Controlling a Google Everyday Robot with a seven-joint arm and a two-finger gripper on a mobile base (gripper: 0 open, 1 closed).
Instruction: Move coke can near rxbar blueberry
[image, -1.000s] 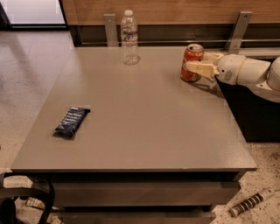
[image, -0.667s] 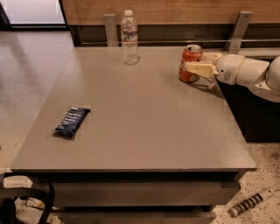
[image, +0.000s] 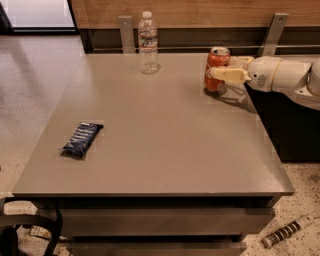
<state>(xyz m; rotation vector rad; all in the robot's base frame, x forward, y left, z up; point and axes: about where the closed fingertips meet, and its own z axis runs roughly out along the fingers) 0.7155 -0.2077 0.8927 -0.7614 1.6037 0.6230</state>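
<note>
1. Since a second ago the coke can has risen a little and moved slightly toward the left of the frame with the gripper; nothing else has shifted.
2. Nearest me, at the left of the grey table, the rxbar blueberry lies flat, well apart from the can.
3. Farther back, at the upper right, the can is about upright near the table's right edge. The gripper's pale fingers are clamped on it at mid-height, and the white arm reaches in from the right.
4. Farthest, at upper centre, a clear water bottle stands alone.
5. I judge the can light, with thin walls that dent under a hard squeeze and smooth, slippery sides. Mid-height on the body, where it is held now, looks the right place to grip: firm but not crushing.
</note>
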